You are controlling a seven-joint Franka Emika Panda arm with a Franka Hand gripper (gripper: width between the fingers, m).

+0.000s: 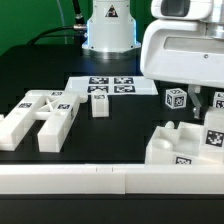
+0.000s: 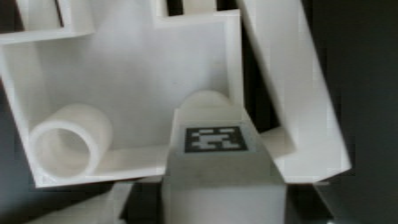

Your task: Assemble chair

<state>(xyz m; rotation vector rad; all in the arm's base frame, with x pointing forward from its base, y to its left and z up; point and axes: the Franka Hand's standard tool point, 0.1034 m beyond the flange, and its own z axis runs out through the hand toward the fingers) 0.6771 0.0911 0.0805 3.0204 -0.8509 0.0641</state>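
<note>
white rail [image 1: 100, 181] up front, notched block [image 1: 185, 146] behind, claw [image 1: 208, 106] clenched over it, grip target unclear, H-shaped frame [image 1: 40, 118] well apart

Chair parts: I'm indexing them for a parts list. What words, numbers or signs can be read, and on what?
No words or numbers can be read in either view.
Square black-and-white tags, patterns only: marker board, H-shaped frame, notched block, small tagged block, tapered part in the wrist view.
Dark mark on the robot base: too blurred to read.
</note>
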